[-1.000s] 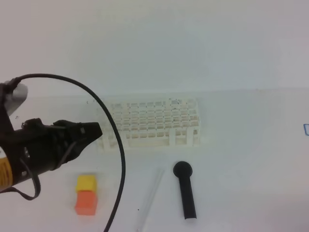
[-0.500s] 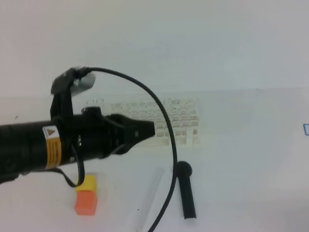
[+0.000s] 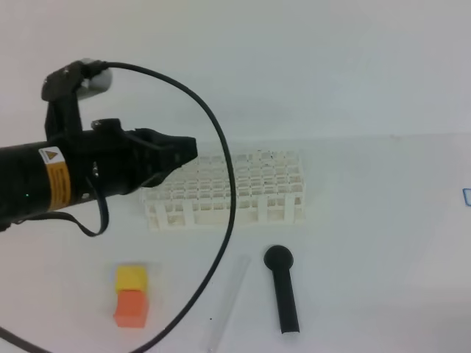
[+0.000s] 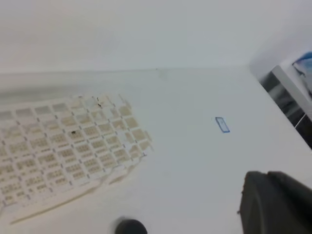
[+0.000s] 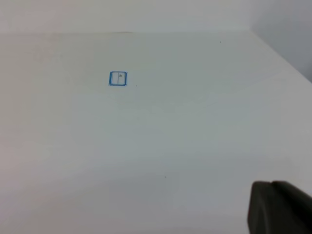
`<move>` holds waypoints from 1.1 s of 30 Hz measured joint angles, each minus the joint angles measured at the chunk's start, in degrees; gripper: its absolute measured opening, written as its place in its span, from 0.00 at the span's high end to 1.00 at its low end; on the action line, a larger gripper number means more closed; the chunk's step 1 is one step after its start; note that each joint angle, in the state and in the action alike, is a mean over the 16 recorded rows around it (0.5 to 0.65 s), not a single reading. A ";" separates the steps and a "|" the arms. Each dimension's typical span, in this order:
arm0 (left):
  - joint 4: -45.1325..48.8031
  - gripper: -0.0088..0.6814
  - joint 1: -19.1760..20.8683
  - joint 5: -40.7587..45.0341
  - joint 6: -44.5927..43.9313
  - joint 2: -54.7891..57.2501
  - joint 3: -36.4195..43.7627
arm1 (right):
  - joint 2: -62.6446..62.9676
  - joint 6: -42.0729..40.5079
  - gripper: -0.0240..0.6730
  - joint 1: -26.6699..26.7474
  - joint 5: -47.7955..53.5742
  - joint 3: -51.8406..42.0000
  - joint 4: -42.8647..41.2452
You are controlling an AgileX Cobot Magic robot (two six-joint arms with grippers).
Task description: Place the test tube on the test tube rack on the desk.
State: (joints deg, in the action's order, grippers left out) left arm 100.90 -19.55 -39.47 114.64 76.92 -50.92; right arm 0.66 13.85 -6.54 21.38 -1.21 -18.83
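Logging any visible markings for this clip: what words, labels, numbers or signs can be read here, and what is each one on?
No text can be read in any view.
Yellow-orange label with a triangular warning sign, on the left arm's black body: its print is too small and blurred to read.
Small blue rectangular outline mark on the desk: a sign only, whatever is inside is illegible.
The test tube rack shows no lettering.

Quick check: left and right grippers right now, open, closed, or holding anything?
Left gripper: closed, holding nothing; the test tube lies on the desk.
Right gripper: closed, nothing seen in it.
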 joint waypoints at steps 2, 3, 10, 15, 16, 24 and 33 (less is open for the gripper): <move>0.00 0.99 0.86 -0.39 0.59 0.14 -0.04 | 0.00 0.00 0.97 0.00 0.00 0.00 0.00; 0.00 0.99 1.18 -0.65 0.91 0.22 -0.04 | 0.00 0.00 0.97 0.00 0.00 0.00 0.00; 0.00 0.99 2.45 -3.04 2.99 0.20 -0.04 | 0.00 0.00 0.97 0.00 0.00 0.00 0.00; -1.16 0.99 2.47 -3.57 0.96 0.20 -0.04 | 0.00 0.00 0.97 0.00 0.00 0.00 0.00; -1.91 0.99 2.45 -3.55 -0.32 0.20 -0.04 | 0.00 0.00 0.97 0.00 0.00 0.00 0.00; -17.71 0.99 0.32 3.96 -18.32 0.04 -0.02 | 0.00 0.00 0.97 0.00 0.00 0.00 0.00; -51.92 0.99 -7.94 34.97 -57.22 -0.75 -0.37 | 0.00 0.00 0.97 0.00 0.00 0.00 0.00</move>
State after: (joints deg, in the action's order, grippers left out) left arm 48.98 -27.49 -4.51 57.43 76.17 -51.29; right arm 0.66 13.85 -6.54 21.38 -1.21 -18.83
